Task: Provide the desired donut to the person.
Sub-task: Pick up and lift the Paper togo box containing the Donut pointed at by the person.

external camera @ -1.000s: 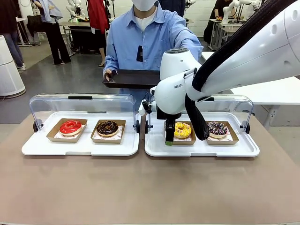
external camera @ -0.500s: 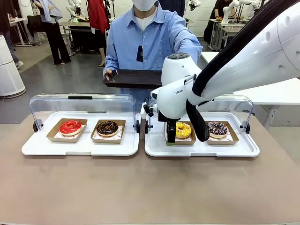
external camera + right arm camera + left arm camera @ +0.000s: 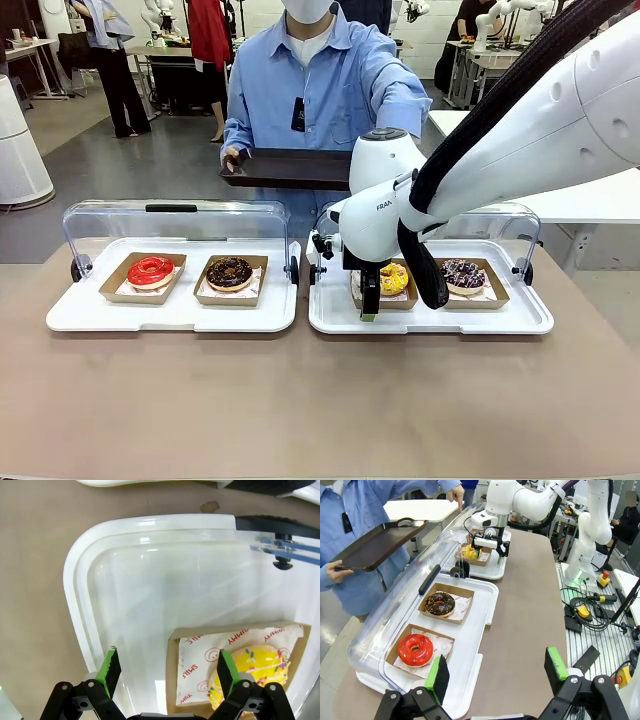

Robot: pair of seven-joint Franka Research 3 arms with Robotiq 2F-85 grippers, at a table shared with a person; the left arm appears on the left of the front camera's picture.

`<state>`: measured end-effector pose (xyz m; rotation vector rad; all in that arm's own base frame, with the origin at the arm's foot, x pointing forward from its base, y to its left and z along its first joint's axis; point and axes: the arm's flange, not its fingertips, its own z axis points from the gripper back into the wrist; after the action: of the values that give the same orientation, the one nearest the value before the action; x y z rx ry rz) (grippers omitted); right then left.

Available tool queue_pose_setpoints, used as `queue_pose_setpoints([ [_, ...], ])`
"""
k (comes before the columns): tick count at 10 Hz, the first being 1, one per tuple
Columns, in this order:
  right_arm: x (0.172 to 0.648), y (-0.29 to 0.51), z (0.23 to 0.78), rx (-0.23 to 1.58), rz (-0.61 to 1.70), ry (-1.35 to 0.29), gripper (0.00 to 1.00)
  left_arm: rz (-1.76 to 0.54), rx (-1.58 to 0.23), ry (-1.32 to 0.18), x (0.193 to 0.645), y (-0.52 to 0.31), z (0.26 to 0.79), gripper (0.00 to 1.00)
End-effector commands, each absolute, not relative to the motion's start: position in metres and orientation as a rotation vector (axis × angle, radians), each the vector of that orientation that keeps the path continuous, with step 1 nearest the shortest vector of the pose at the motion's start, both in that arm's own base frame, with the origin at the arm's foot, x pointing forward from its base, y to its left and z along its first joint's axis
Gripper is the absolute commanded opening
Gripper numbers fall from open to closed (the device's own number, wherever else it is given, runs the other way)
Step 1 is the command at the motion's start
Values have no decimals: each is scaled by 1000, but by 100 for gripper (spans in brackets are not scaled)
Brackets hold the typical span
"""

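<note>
A person (image 3: 310, 90) in a light blue shirt is seen at the far side of the table (image 3: 300, 400), a dark tray (image 3: 285, 168) held out. The right arm's jaws are spread wide and empty, straddling the left edge of the yellow donut (image 3: 393, 277) on the right white tray (image 3: 500, 320). The left arm's jaws are held wide open, empty, at the table's left end

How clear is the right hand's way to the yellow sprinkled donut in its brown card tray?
Likely clear: the transparent lid is swung back, open right hand straddling the card tray's edge beside the yellow donut.
</note>
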<state>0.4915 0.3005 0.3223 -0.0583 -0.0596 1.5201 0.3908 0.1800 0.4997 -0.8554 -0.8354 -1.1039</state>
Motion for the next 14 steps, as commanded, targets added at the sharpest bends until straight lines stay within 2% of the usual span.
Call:
queue_pose_setpoints([
  [1, 493, 303, 321, -78, 1565, -89, 100, -1112, -861, -872, 390, 180, 500, 100],
  [8, 494, 302, 317, -67, 1603, -126, 100, -1112, -861, -872, 390, 180, 500, 100],
  [9, 493, 302, 317, -73, 1616, -133, 40, -1112, -861, -872, 390, 180, 500, 100],
  [10, 493, 302, 318, -74, 1621, -136, 40, -1112, -861, -872, 390, 180, 500, 100],
  [11, 492, 302, 319, -76, 1622, -139, 0, -1112, -861, -872, 390, 180, 500, 100],
  [12, 492, 302, 319, -74, 1620, -136, 35, -1112, -861, -872, 390, 180, 500, 100],
  [13, 492, 302, 319, -74, 1620, -133, 0, -1112, -861, -872, 390, 180, 500, 100],
  [14, 492, 302, 319, -74, 1618, -131, 0, -1112, -861, -872, 390, 180, 500, 100],
])
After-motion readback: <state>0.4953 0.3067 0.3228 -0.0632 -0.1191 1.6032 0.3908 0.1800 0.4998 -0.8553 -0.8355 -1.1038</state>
